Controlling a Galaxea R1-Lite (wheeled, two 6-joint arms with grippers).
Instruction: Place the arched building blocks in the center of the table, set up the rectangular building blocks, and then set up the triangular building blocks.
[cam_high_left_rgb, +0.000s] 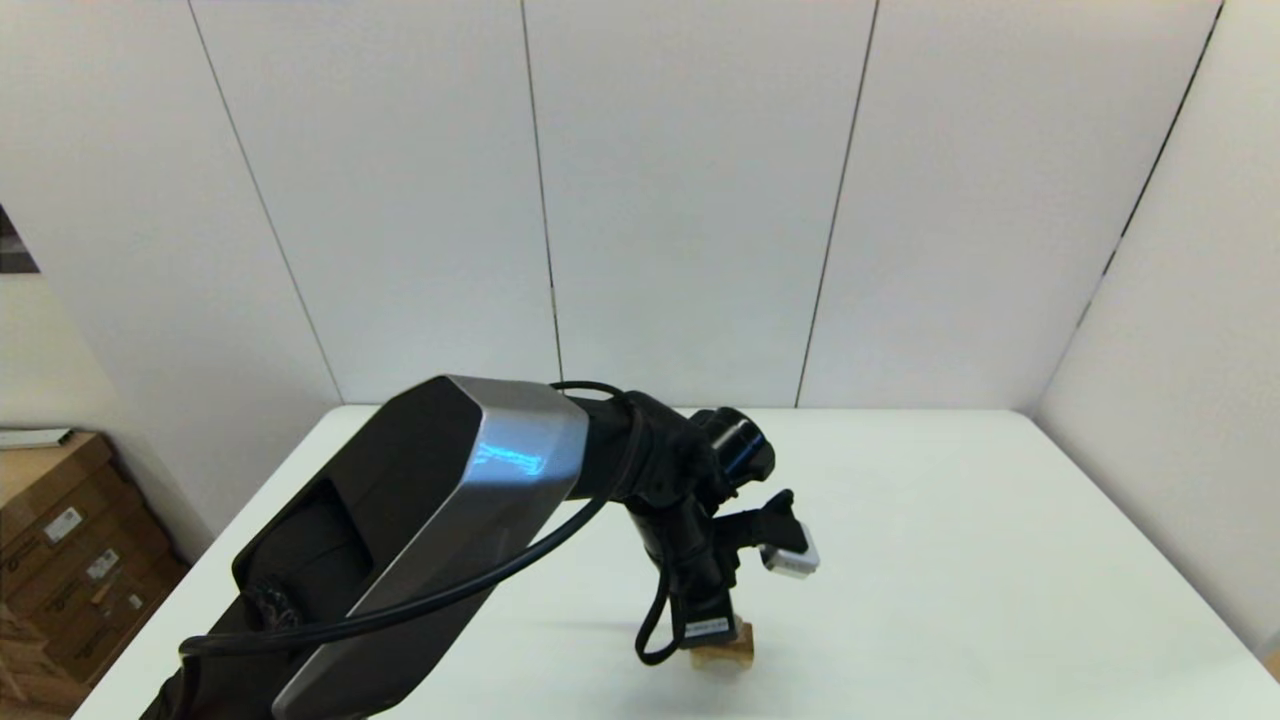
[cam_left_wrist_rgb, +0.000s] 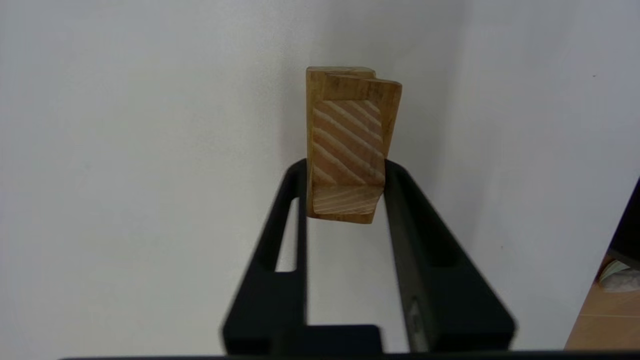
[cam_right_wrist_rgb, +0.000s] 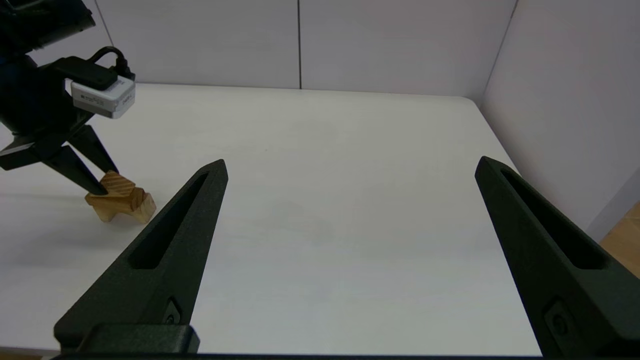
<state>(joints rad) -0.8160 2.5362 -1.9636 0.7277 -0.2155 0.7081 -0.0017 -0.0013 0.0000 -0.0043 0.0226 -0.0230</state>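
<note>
- The left gripper (cam_high_left_rgb: 716, 640), low in the centre of the head frame at the end of the black-and-silver arm, is closed around the triangular block on top of the chunky light-tan wooden arched block (cam_high_left_rgb: 724, 654), of which only a small tan corner shows there.
- The left wrist picture fills in what the arm hides: the two black fingers (cam_left_wrist_rgb: 400, 220) are at the triangular block's (cam_left_wrist_rgb: 350, 150) sides, its striped end grain faces the camera, and the large white desk (cam_left_wrist_rgb: 125, 175) lies behind it.
- Only the right wrist picture, at its left edge, shows the arched block (cam_right_wrist_rgb: 120, 202) upright on the desk (cam_right_wrist_rgb: 325, 200), with both ends touching the surface.
- The right gripper (cam_right_wrist_rgb: 350, 167) hangs over bare desk, its fingers spread wide and holding nothing; the head picture misses it entirely.
</note>
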